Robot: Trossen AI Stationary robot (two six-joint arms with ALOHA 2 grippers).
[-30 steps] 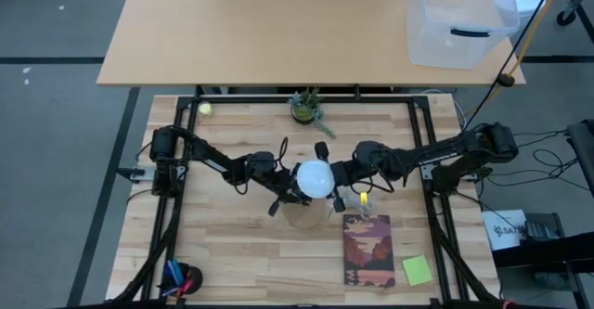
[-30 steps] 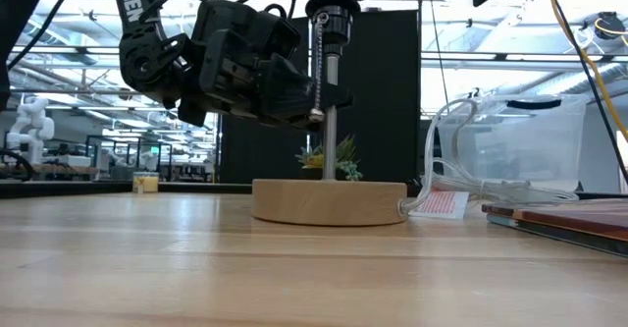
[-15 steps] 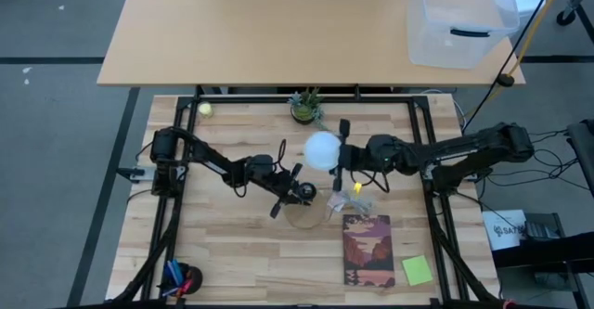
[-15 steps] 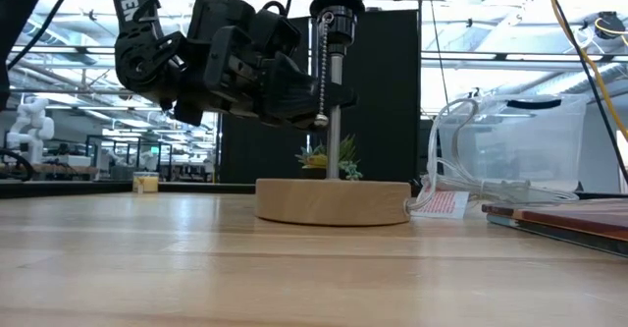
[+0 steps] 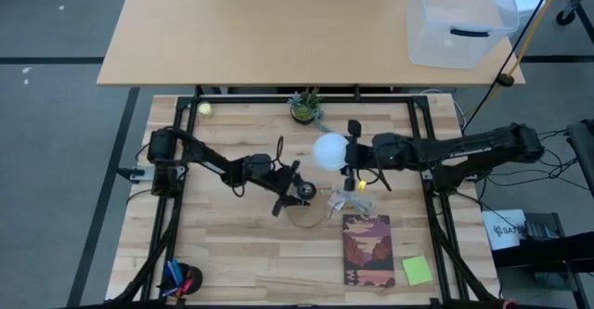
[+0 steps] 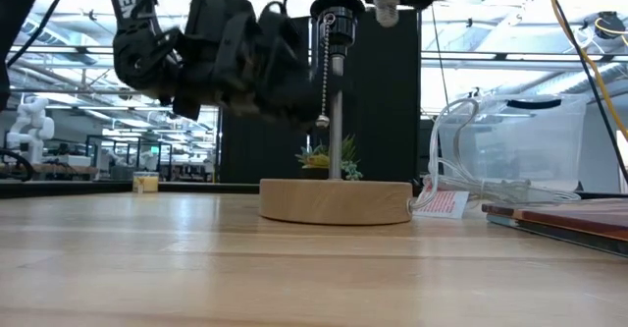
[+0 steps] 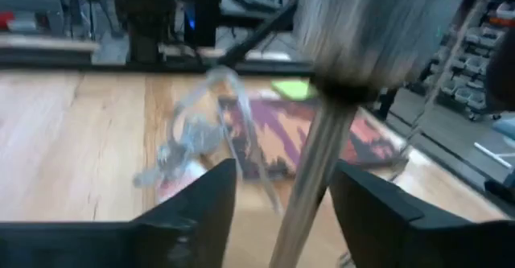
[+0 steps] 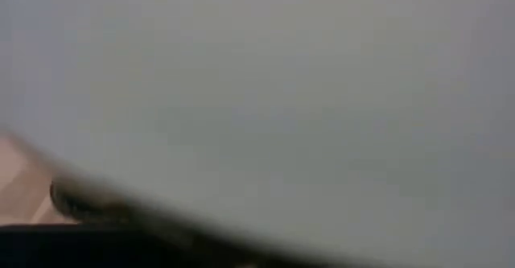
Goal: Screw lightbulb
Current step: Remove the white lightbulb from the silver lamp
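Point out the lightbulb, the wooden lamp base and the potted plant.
lightbulb (image 5: 329, 150), high view, middle of the white globe.
wooden lamp base (image 6: 336, 200), low view, front side wall.
potted plant (image 5: 305, 106), high view, on its leaves.

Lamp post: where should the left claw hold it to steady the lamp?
Grip the thin metal post mid-height, below the black socket, coming in level from the side. It stands upright and narrow, so it fits between the fingers. The left claw is already straddling it that way.
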